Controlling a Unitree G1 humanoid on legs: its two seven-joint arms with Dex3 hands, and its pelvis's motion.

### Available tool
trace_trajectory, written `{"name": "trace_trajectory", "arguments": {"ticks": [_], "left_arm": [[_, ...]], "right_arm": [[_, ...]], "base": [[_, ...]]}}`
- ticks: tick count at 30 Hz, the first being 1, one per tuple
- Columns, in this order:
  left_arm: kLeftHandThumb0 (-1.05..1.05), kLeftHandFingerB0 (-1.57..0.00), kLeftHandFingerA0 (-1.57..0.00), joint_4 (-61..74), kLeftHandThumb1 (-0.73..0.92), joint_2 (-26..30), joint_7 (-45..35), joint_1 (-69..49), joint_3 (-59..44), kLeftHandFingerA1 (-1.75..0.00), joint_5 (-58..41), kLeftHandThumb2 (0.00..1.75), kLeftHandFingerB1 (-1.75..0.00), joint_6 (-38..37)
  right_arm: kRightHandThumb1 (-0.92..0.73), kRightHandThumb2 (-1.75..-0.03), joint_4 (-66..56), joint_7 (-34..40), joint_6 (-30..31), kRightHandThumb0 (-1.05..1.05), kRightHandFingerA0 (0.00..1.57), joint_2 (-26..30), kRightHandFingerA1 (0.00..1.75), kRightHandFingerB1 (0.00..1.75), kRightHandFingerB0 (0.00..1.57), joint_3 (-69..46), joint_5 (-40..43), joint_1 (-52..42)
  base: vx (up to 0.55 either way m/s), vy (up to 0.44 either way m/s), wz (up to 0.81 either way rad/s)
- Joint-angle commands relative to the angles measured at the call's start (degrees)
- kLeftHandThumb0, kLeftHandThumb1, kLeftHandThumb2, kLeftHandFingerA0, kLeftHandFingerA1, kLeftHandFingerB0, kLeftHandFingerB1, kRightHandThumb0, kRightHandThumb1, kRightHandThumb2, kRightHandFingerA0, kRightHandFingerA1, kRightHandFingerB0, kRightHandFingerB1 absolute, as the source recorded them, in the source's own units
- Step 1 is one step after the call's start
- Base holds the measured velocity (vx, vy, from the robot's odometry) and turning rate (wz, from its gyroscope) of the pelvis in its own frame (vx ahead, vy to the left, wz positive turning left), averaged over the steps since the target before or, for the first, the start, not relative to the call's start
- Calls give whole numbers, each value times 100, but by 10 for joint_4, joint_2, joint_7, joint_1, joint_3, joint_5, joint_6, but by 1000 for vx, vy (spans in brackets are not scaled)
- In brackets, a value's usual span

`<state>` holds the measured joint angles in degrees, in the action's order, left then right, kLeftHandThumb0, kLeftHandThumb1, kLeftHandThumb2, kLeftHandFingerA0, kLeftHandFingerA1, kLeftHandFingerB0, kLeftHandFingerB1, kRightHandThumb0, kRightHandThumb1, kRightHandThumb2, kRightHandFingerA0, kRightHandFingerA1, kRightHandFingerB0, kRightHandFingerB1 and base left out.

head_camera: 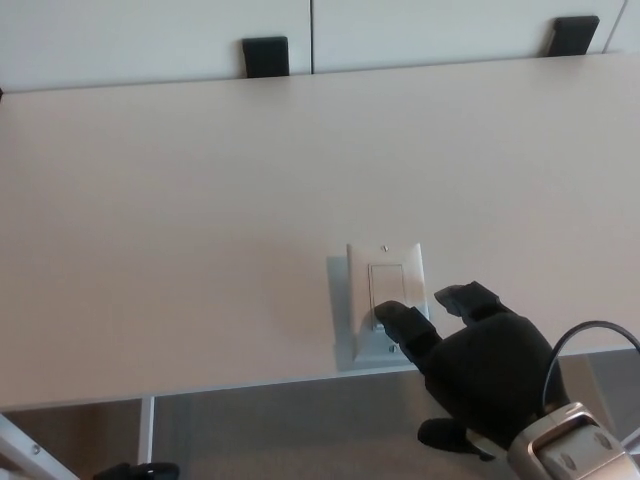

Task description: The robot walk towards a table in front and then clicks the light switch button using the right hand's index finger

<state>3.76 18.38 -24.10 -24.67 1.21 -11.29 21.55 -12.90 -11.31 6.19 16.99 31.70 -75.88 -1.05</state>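
White table (200, 200), one light switch (385, 290) — one black right hand (480, 365) (fingers spread), fingertip on rocker.

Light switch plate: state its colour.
White, seen in the head view: the light switch plate on the table.

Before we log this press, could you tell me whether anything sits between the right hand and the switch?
Nothing visible does. The right hand reaches over the table edge, and one fingertip already lies on the lower end of the switch.
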Motion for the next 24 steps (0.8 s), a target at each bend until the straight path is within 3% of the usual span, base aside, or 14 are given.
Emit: {"name": "trace_trajectory", "arguments": {"ticks": [1,2,3,4,5,7,8,9,10,11,12,24], "left_arm": [[-18,-12,-24,-4,55,8,-8,-2,-7,-56,0,96,-50,-3],[-18,-13,-25,-5,55,7,-7,-2,-7,-57,0,96,-50,-2],[-18,-13,-26,-9,56,7,-8,0,-7,-57,1,97,-50,-4],[-18,-13,-26,-10,56,7,-8,1,-8,-57,1,97,-50,-4],[-19,-13,-26,-11,55,7,-9,2,-7,-57,1,96,-51,-4],[-19,-14,-27,-10,55,7,-6,3,-6,-57,4,97,-51,-2],[-19,-14,-27,-8,55,6,-2,4,-5,-57,5,97,-50,3],[-20,-16,-30,-6,55,6,7,5,-2,-58,13,96,-51,7],[-17,-14,-28,-4,57,5,7,5,-3,-57,10,97,-50,14],[-17,-14,-28,-3,58,5,5,6,-2,-58,10,98,-50,13],[-17,-13,-27,-1,56,6,6,8,-2,-58,10,97,-50,14],[-18,-15,-29,10,54,4,14,7,0,-58,14,96,-51,27]], "right_arm": [[-74,-63,8,-9,0,-83,14,10,28,29,23,2,8,-11],[-61,-92,11,-6,-1,-85,8,12,39,40,16,2,7,-11],[-34,-97,12,-5,-2,-38,1,12,50,46,0,2,7,-11],[-34,-97,12,-6,-2,-38,1,12,50,46,0,2,8,-11],[-75,-64,13,-5,-1,-84,14,12,28,29,24,2,8,-11],[-75,-64,15,-3,-1,-84,14,13,28,29,24,3,7,-11],[-61,-94,15,-5,-1,-85,7,13,39,40,17,3,6,-10],[-76,-64,17,-6,-1,-85,13,14,26,29,25,4,5,-10],[-62,-96,17,-9,0,-86,6,14,35,42,20,4,6,-10],[-75,-65,16,-11,1,-84,12,13,25,31,30,3,7,-9],[-61,-96,14,-14,1,-85,7,13,34,45,32,2,9,-9],[-63,-96,7,-35,6,-88,8,16,36,45,35,2,5,-8]], "base": [[0,0,0],[0,0,0],[0,0,0],[0,0,0],[0,0,0],[0,0,0],[0,0,0],[0,0,0],[0,0,0],[0,0,0],[0,0,0],[0,0,0]]}}
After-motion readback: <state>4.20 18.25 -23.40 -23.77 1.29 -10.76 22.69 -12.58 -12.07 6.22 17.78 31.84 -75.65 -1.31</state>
